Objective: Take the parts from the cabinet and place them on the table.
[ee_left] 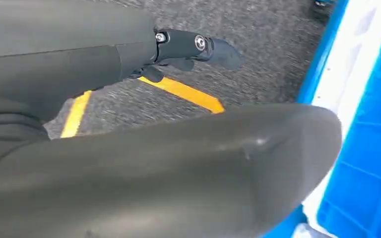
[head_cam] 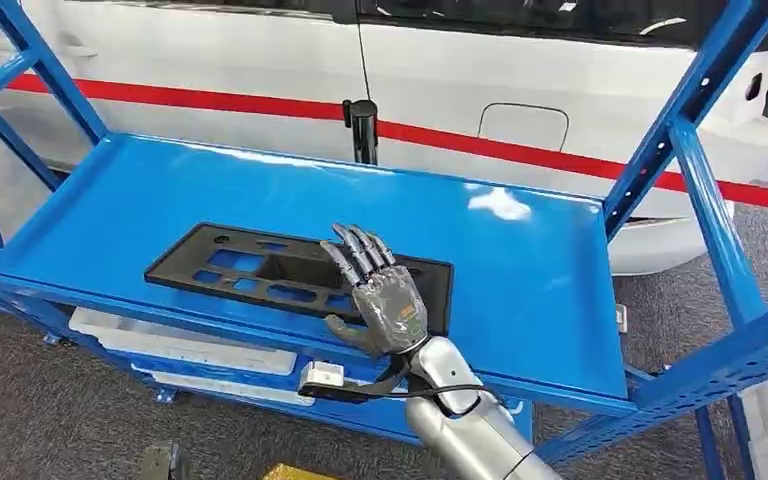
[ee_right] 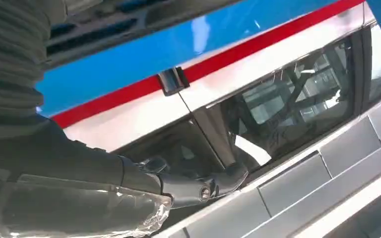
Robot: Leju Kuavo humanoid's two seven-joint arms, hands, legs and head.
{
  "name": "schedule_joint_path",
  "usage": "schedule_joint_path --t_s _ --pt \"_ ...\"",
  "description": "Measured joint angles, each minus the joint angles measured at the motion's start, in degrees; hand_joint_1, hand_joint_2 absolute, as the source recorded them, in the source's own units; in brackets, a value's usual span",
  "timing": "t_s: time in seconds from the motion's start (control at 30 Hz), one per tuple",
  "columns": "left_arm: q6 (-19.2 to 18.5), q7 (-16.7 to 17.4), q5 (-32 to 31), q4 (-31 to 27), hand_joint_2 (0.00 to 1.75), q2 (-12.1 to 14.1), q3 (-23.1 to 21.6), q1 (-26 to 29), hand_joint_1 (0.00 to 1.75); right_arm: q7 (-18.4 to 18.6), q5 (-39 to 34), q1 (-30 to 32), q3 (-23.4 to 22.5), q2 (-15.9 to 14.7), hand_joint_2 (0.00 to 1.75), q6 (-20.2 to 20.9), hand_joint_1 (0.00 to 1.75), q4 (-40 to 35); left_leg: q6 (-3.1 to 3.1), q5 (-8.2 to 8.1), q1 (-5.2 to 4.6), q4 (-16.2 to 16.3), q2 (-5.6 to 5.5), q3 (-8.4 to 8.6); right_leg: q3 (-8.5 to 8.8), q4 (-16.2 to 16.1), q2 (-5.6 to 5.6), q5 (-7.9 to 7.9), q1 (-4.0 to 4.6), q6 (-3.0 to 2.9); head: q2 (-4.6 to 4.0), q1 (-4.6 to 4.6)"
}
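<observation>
text: none legible | part [head_cam: 295, 277]: black, no marking seen | shelf [head_cam: 520, 290]: plain blue, no label | car [head_cam: 520, 90], upper frame: red stripe, no lettering | wrist views: blurred, possibly hiding small print

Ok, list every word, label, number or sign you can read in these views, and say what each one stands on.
None can be read.
The flat black plastic part on the blue metal shelf bears no visible text.
The white vehicle body with a red stripe shows no lettering.
The yellow floor markings are plain lines.
</observation>
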Motion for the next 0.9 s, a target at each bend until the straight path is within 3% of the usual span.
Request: schedule_joint_path --t_s 0.07,0.1,0.13,0.17,0.2,0.23,0.27,0.3,0.33,0.37,0.4,0.47,0.5,0.53,0.6,0.67,0.7,0.73,0.8,0.83,0.87,0.9 --pt "0.02 -0.02 -0.02 0.0 0.0 -0.02 -0.02 -0.18 0.0 0.0 -0.02 -0.04 0.0 0.11 1.75 0.0 0.0 -0.06 0.82 -0.38 -0.5 -1.08 0.16 0.39 0.26 -0.6 0.06 0.09 -0.11 0.77 0.02 -0.26" --pt "0.02 0.0 0.04 0.0 0.0 0.0 -0.02 -0.16 0.0 0.0 0.0 0.08 0.02 0.18 1.75 0.0 0.0 -0.04 1.54 -0.5 -0.78 -1.71 0.16 0.83 0.39 -0.08 -0.05 0.59 0.22 1.64 0.0 -0.2" --pt "0.02 -0.02 0.04 0.0 0.0 0.0 0.0 -0.16 0.0 -0.02 0.0 -0.01 0.02 0.22 1.75 0.0 0.0 -0.06 2.25 -0.31 -0.61 -2.36 -0.05 2.33 0.95 -0.06 -0.07 0.56 0.49 1.73 0.02 -0.24" --pt "0.02 -0.02 0.04 0.0 0.0 -0.09 0.0 -0.1 0.0 -0.02 -0.02 0.01 0.0 0.13 1.75 -0.02 0.0 -0.09 2.23 -0.06 -0.19 -3.14 0.08 3.54 -0.08 1.44 -0.24 -0.37 0.44 1.46 0.0 -0.13" --pt "0.02 -0.04 0.04 0.0 0.0 -0.09 0.0 -0.2 0.0 -0.02 -0.02 -0.26 0.0 0.11 1.75 -0.04 0.0 -0.09 2.55 -0.18 -0.13 -3.41 -0.02 3.92 -1.64 4.76 -0.25 -0.89 0.5 0.97 -0.02 0.15" --pt "0.02 -0.02 0.04 0.0 0.0 -0.09 0.0 -0.35 0.0 -0.02 -0.04 -0.47 0.0 0.09 1.75 -0.04 0.0 -0.07 2.67 -0.41 -0.16 -3.41 -0.18 4.0 -4.32 9.32 -0.23 -1.65 0.24 1.25 0.0 0.26" --pt "0.02 -0.02 0.04 0.0 0.0 -0.13 0.0 -0.38 0.0 -0.02 -0.04 -0.35 0.0 -0.02 1.75 -0.04 0.0 -0.06 2.68 -0.72 -0.21 -3.41 -0.24 4.1 -7.48 13.64 -0.27 -3.47 0.05 1.17 0.0 0.26" --pt "0.02 0.02 0.02 0.0 0.0 -0.13 0.0 -0.34 0.0 -0.02 -0.06 -0.16 0.0 -0.13 1.75 -0.04 0.0 -0.06 2.56 -1.03 -0.22 -3.38 -0.34 4.21 -10.12 16.84 -0.26 -5.12 -0.14 1.35 0.0 0.31" --pt "0.02 0.04 -0.02 0.0 0.0 -0.18 0.0 -0.26 0.0 -0.02 -0.06 0.01 0.0 -0.26 1.75 -0.04 0.0 0.0 2.32 -1.37 -0.2 -3.37 -0.47 4.47 -11.85 18.09 -0.27 -5.37 -0.26 1.68 0.0 0.31" --pt "0.04 0.13 -0.07 0.0 0.0 -0.22 0.0 -0.17 0.0 -0.02 -0.06 0.07 0.0 -0.37 1.75 -0.04 0.0 0.05 2.09 -1.72 -0.16 -3.33 -0.6 4.85 -12.13 16.53 -0.29 -4.07 -0.52 2.34 0.0 0.31" --pt "0.04 0.17 -0.11 0.0 0.0 -0.31 0.0 -0.16 0.0 -0.02 -0.06 0.06 0.0 -0.41 1.75 -0.04 0.0 0.09 1.75 -2.13 -0.07 -3.22 -0.68 5.33 -11.13 12.54 -0.32 -1.49 -0.79 3.19 0.0 0.33" --pt "0.11 0.17 -0.13 0.0 0.0 -0.39 0.0 -0.19 0.0 -0.02 -0.06 0.06 0.0 -0.44 1.75 -0.02 0.0 0.09 0.94 -3.31 0.06 -2.78 -0.8 6.4 -7.05 1.19 -0.68 5.03 -1.37 5.01 0.0 0.35" --pt "0.15 0.17 -0.13 0.0 0.0 -0.37 0.0 -0.21 0.0 -0.02 -0.06 0.11 0.0 -0.5 1.75 0.04 0.0 0.13 0.48 -3.79 -0.12 -2.41 -0.8 6.69 -7.29 0.32 -0.91 5.06 -1.3 4.3 0.0 0.3" --pt "0.26 0.17 -0.13 0.0 0.0 -0.39 0.0 -0.29 0.0 -0.04 -0.02 0.0 0.02 -0.48 1.75 0.24 0.0 0.13 0.06 -4.08 -0.14 -2.24 -0.8 6.29 -7.08 0.09 -0.94 3.81 -0.95 2.7 0.0 0.31" --pt "1.31 0.26 -0.04 0.02 0.0 -0.39 0.0 -0.17 0.0 0.44 0.64 0.11 0.02 -0.44 1.75 0.37 0.0 0.09 -0.71 -4.07 -0.02 -1.54 -0.61 6.3 -6.51 0.14 -0.75 4.86 -0.89 1.77 0.0 0.08" --pt "4.9 0.57 0.68 0.02 0.0 -0.42 0.22 -0.26 0.0 4.14 5.85 -0.26 0.02 -0.22 1.75 0.68 0.0 0.15 -1.25 -5.07 0.49 -1.1 -0.4 6.4 -5.36 -0.08 -0.57 4.9 -1.61 1.28 0.0 0.02" --pt "6.1 0.59 0.9 0.02 0.0 -0.61 0.42 -0.3 0.0 5.54 7.61 -0.74 0.02 -0.08 1.75 0.98 0.0 0.26 -1.54 -6.22 0.52 1.05 -0.25 5.45 -4.98 -0.09 -0.58 4.65 -1.57 0.88 0.0 0.0" --pt "6.69 0.68 0.94 0.02 0.0 -0.64 0.61 -0.34 0.0 6.17 8.38 -1.13 0.02 0.11 1.75 1.31 0.0 0.4 -1.91 -7.96 0.64 4.69 -0.22 3.67 -4.8 -0.09 -0.57 4.46 -1.49 0.6 0.0 -0.31" --pt "7.3 0.79 1.16 0.02 0.0 -0.66 1.09 -0.28 0.0 6.51 8.48 -1.31 0.02 0.18 1.75 1.81 0.0 0.57 -2.51 -11.93 0.9 14.03 -0.21 -1.83 -4.69 -0.06 -0.56 4.16 -1.18 0.19 0.0 -0.31" --pt "7.41 0.94 1.16 0.02 0.0 -0.66 1.18 -0.15 0.0 6.58 8.5 -1.26 0.02 0.18 1.75 2.03 0.0 0.64 -2.62 -12.31 1.03 16.46 -0.19 -3.75 -4.65 -0.05 -0.55 4.07 -1.06 0.08 0.0 -0.31" --pt "7.45 0.98 1.14 0.02 0.0 -0.66 1.27 -0.06 0.0 6.6 8.57 -1.25 0.02 0.18 1.75 2.27 0.0 0.68 -2.58 -11.24 1.11 15.88 -0.19 -4.18 -4.56 -0.05 -0.45 3.98 -0.96 0.01 0.0 -0.28" --pt "7.52 1.03 1.14 0.02 0.0 -0.66 1.42 -0.09 0.0 6.67 8.55 -1.25 0.02 0.15 1.75 2.43 0.0 0.68 -2.45 -9.0 1.12 12.93 -0.19 -3.37 -4.4 -0.03 -0.33 3.82 -0.92 0.14 0.0 -0.35"
